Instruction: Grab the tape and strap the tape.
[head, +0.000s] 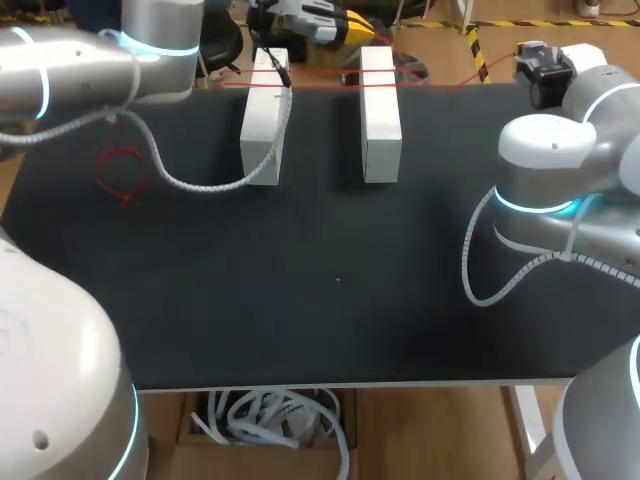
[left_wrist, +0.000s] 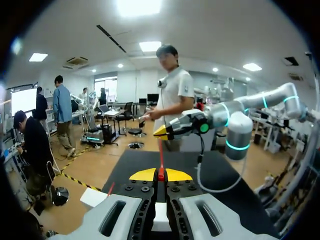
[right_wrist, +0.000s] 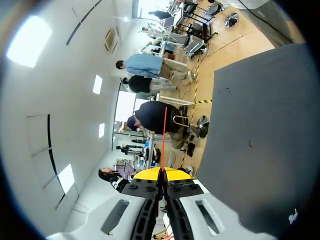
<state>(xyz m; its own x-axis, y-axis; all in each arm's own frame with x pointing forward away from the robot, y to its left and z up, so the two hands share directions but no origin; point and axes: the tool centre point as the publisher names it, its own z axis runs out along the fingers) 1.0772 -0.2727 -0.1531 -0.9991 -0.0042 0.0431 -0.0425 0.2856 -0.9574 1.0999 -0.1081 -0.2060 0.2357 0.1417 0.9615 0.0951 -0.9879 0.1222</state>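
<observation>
Left wrist view first: the left gripper (left_wrist: 160, 175) has its yellow tips pressed tight together, and there's the red tape (left_wrist: 160, 155) pinched right between them. The tape runs straight out ahead over the black table (left_wrist: 150, 160) to the right gripper (left_wrist: 161, 131), which faces back this way with the strand going into its yellow tip. From this angle I can't make out how those fingers stand.

Over to the right wrist view, and that settles it. Its own fingers are squeezed closed, with a thin red line rising from the seam between the yellow tips. The dark table surface lies off to one side of it.

Head view now, looking down. Two white blocks sit side by side toward the far half of the table, the left block (head: 265, 120) and the right block (head: 380, 110), well apart from each other. Red tape lies stretched across the far ends of both, more than one strand by the look of it, and carries on toward the right arm (head: 560, 170).

A loose red loop (head: 120, 175) lies flat on the table near the left side, well clear of the blocks. A spiral-wrapped cable (head: 200, 185) droops from the left arm (head: 90, 70) down in front of the left block.
</observation>
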